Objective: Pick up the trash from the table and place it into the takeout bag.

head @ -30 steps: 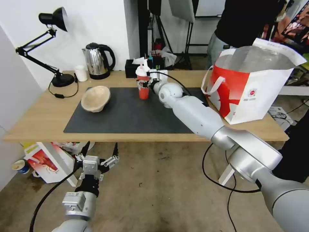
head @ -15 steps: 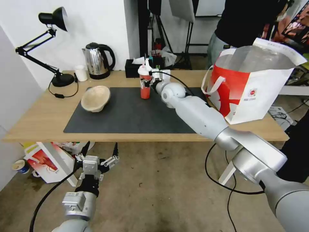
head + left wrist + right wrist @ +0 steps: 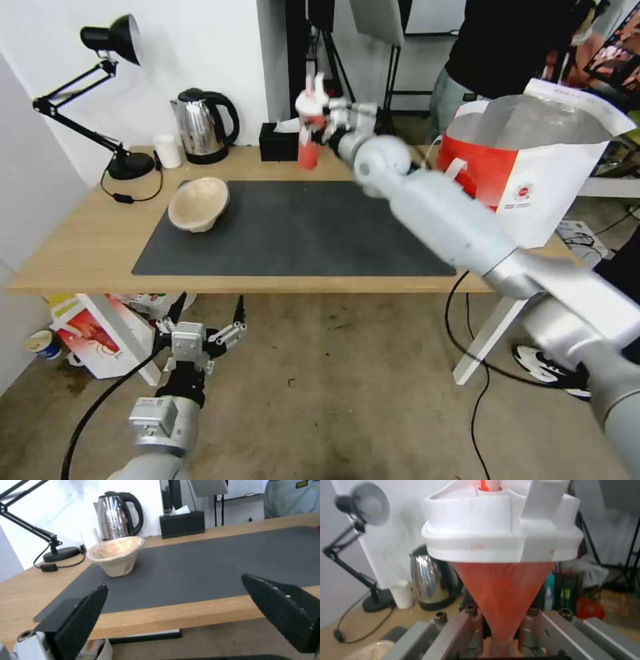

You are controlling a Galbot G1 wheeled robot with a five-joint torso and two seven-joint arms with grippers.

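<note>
The red cup with its white lid and straw is now in the air at upper centre of the head view, above the back edge of the tabletop; a second ago it stood on the dark mat near the black tissue box. The right claw is clenched on it, and the right arm has swung up and toward the bag, which stands open at the right of the frame, foil lining showing. In the right wrist view the cup sits between the right claw's metal fingers, its base cut off at the frame's lower edge and the straw cut off at the top.

The arm is blurred in the head view, and it hides part of the bag's red front. One beige bowl stands at the mat's left end, unmoved; the left wrist view shows it upright on the mat. Only two pieces of trash are visible: one cup, one bowl.

The left claw is held at lower left, in front of the tabletop's front edge, its two black fingers spread wide and holding nothing, as before.

One kettle, one small white cup and one black lamp stand along the tabletop's back left.
</note>
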